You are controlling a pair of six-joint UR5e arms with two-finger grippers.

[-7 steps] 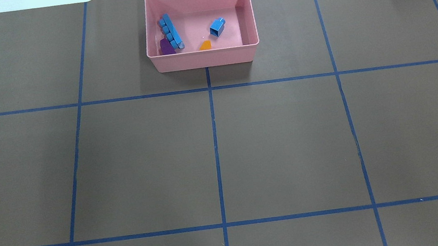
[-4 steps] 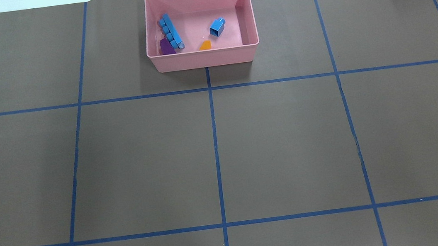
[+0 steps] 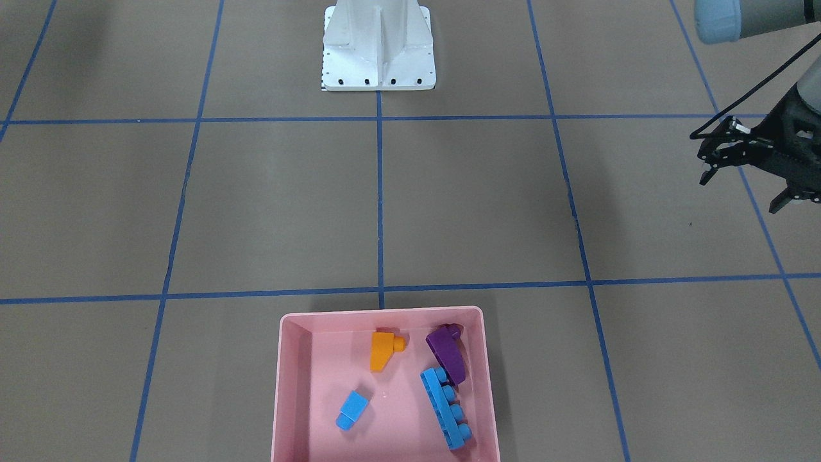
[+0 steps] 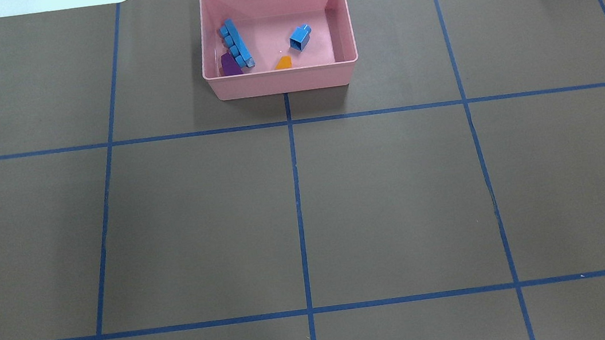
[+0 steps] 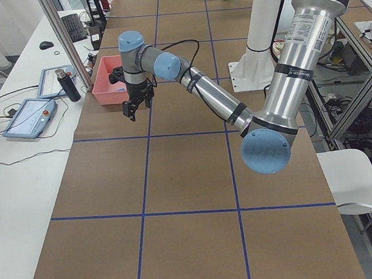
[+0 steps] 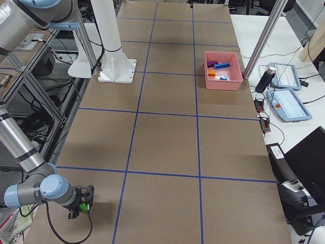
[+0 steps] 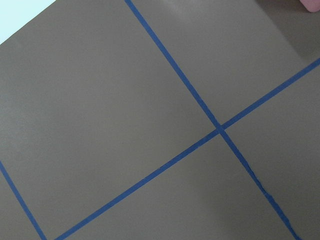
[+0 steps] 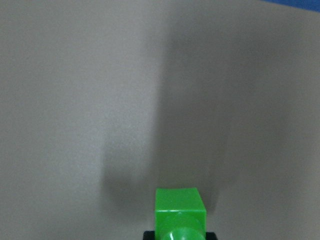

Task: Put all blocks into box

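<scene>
The pink box [image 3: 286, 385] stands at the table's far edge from the robot, also in the overhead view [image 4: 280, 82]. In it lie the orange block [image 3: 381, 351], the purple sloped block [image 3: 447, 350], the small light-blue block [image 3: 352, 409] and the long light-blue block [image 3: 446, 407]. My left gripper [image 3: 741, 189] hangs open and empty above the table, well off to the box's side. My right gripper [image 6: 80, 209] is far from the box at the table's near right end. It is closing on the green block [image 8: 180, 212] on the table.
The white robot base [image 3: 378, 51] sits at the table's near edge. Blue tape lines divide the brown table cover [image 4: 398, 198] into squares. A black bottle [image 6: 261, 81] and tablets lie on the white bench beyond the box.
The left gripper has drifted slightly toward the robot's side at the overhead view's left edge. The box and the blocks in it have not moved.
</scene>
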